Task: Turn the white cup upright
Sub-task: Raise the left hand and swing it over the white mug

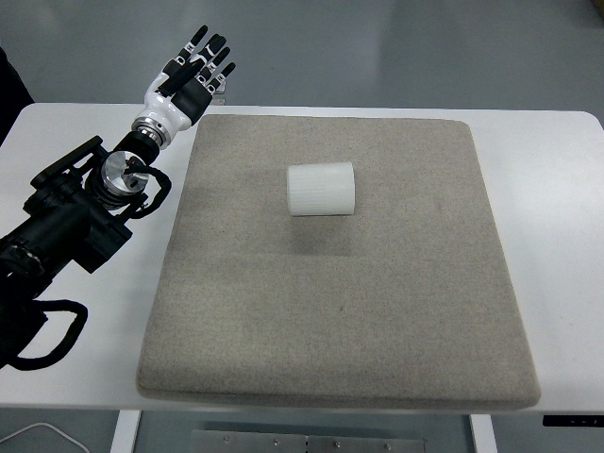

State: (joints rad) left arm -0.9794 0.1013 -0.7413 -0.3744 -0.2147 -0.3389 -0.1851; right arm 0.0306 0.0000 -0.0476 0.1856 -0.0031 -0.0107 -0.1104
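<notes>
White and ribbed, the cup (321, 190) lies on its side on the grey felt mat (283, 340), in the far half of it and a little left of the mat's middle line. Its long axis runs left to right across the picture, roughly parallel to the mat's far edge. I cannot tell from this steep view which end is the mouth and which the base; both ends read as plain rounded edges, and that is the thing I would want settled before choosing a grip.

My left hand (193, 71) hangs beyond the mat's far-left corner, off the felt and over the edge of the white table (557, 189). The fingers (209, 49) are stretched out and slightly fanned, pointing away from me and a touch to the right, and they hold nothing. My left forearm comes in from the left edge of the picture along the mat's left side. My right arm does not show at all.

From my fingertips the cup lies to the right and back toward me, well apart, with bare felt between. As the only hand in view, my left is the nearer one, so I judge the reach falls to it: swing right over the mat's corner, then close across the barrel from its left end.
</notes>
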